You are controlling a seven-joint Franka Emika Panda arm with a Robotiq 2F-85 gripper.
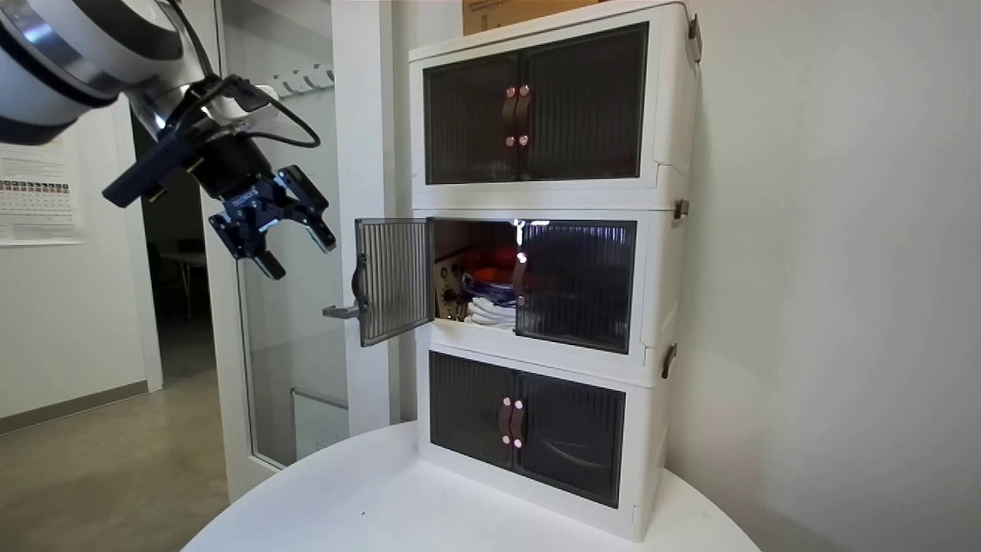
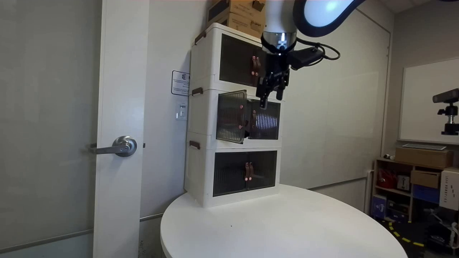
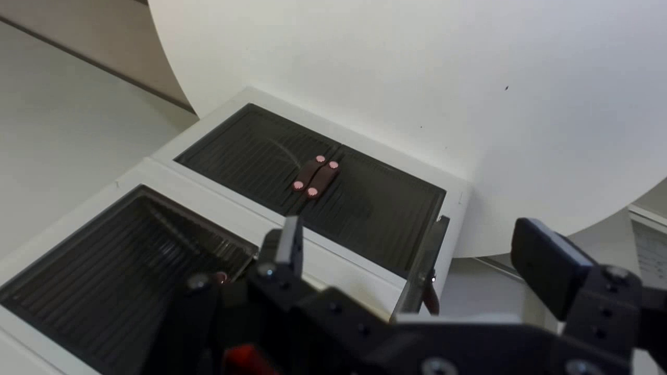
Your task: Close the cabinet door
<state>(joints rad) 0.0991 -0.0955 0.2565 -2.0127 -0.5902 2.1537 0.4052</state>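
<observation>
White box (image 2: 450,189), lettered "LEAN ROBOTICS"

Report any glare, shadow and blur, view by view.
Both exterior views: streaky glare on the middle tier's right door. In an exterior view: a bright highlight on the arm's pale shell. Wrist view: a soft shadow on the white tabletop beside the cabinet; the gripper dark, its nearest parts slightly blurred.

The site is a robotics laboratory in an office-type room. Indicators of laboratory use: a robot arm (image 1: 100,69), a camera (image 2: 445,96) fixed on a mount (image 2: 450,120), and yellow dashed floor marking (image 2: 406,239) near a shelf unit (image 2: 392,191). The shelf unit holds boxes (image 2: 425,178). Indicators of office construction: a whiteboard (image 2: 428,104), a tall glass door (image 1: 291,337) with a metal lever handle (image 2: 123,146), and a printed wall chart (image 1: 37,192).
</observation>
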